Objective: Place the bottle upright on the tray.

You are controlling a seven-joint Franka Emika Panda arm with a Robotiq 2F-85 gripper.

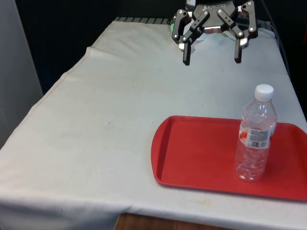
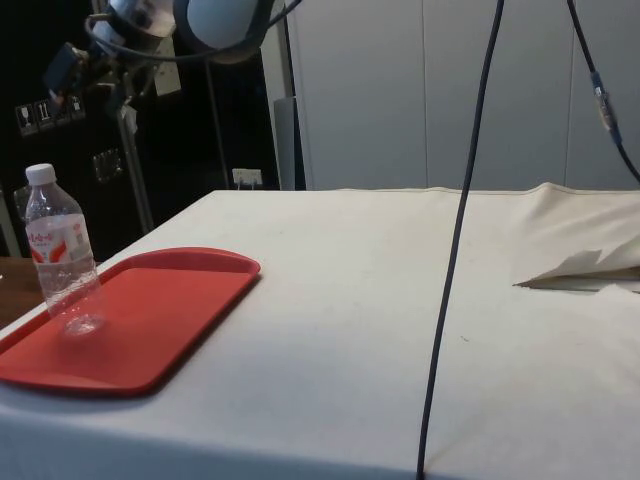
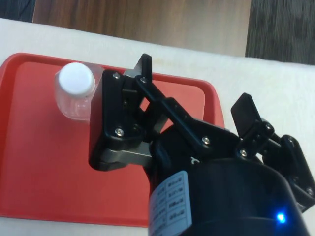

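Observation:
A clear plastic bottle (image 1: pixel 256 136) with a white cap and a red label stands upright on the red tray (image 1: pixel 192 148), close to the front view's right. My gripper (image 1: pixel 212 61) hangs open and empty high above the near end of the table, apart from the bottle. From the side, the bottle (image 2: pixel 60 262) stands on the tray's (image 2: pixel 170 300) outer half. In the wrist view the bottle's cap (image 3: pixel 75 78) and the tray (image 3: pixel 39 162) lie far below my open gripper (image 3: pixel 194 83).
White cloth (image 1: pixel 96 124) covers the table on the front view's left of the tray. A black cable (image 2: pixel 460 230) hangs down in front of the side view. A raised fold in the cloth (image 2: pixel 585 265) lies at the side view's right.

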